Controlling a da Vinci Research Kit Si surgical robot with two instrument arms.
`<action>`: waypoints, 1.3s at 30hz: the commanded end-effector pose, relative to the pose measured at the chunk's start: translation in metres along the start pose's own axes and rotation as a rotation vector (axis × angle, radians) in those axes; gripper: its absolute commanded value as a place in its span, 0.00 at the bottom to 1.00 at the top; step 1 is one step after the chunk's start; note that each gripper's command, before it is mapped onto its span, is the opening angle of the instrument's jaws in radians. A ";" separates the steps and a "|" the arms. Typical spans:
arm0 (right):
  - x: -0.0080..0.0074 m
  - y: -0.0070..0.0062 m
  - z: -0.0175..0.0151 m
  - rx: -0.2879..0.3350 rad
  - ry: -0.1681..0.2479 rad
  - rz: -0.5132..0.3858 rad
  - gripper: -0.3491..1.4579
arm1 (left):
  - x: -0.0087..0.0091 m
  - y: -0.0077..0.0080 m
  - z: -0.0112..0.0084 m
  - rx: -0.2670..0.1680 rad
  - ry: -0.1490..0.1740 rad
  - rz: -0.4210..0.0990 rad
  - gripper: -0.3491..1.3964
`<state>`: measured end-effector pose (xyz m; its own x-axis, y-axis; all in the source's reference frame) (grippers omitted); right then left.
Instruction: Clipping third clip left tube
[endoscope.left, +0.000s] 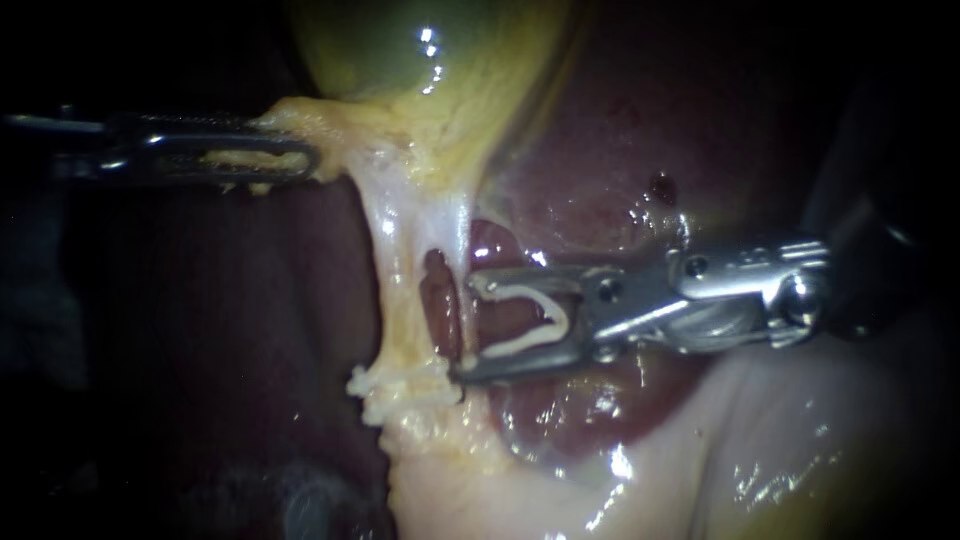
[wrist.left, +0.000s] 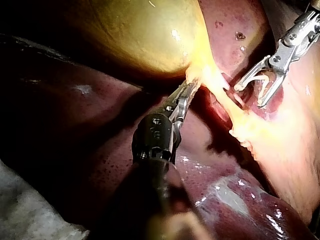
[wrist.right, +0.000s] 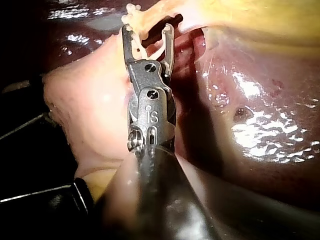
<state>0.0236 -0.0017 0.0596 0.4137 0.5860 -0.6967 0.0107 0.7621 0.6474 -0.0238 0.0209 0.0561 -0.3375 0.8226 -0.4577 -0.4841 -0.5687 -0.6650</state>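
Note:
My right instrument (endoscope.left: 462, 325) comes in from the right, its jaws standing wide apart with an open white clip (endoscope.left: 562, 320) seated between them, one leg against each jaw. The jaw tips sit just right of a dark red strand (endoscope.left: 438, 300) beside the pale stretched tube (endoscope.left: 405, 270) below the gallbladder (endoscope.left: 450, 60). I cannot tell which is the left tube. My left instrument (endoscope.left: 300, 160) is shut on yellowish tissue at the gallbladder's neck, pulling it leftward. The right wrist view shows the clip (wrist.right: 157, 50) in the jaws (wrist.right: 148, 30) against the pale tissue.
Dark red liver (endoscope.left: 620, 150) lies behind and right of the tube. Closed white clips sit across the tube's lower end. In the left wrist view the gallbladder (wrist.left: 145, 35) sits ahead of my left instrument (wrist.left: 192, 85), with my right instrument (wrist.left: 248, 96) beyond.

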 end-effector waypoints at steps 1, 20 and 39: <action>-0.0002 0.0003 0.0002 0.004 -0.001 0.001 0.47 | 0.0000 0.0000 0.0000 0.001 0.000 -0.001 0.00; -0.0023 0.0035 0.0034 0.011 -0.004 0.072 0.47 | -0.0005 0.0003 0.0002 -0.007 -0.009 -0.004 0.00; -0.0007 0.0046 0.0079 0.052 0.098 0.131 0.47 | -0.0005 0.0003 0.0004 -0.009 -0.009 -0.003 0.00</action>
<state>0.0307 -0.0008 0.0655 0.3182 0.7076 -0.6309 0.0121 0.6624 0.7491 -0.0240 0.0203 0.0563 -0.3430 0.8242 -0.4507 -0.4791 -0.5662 -0.6708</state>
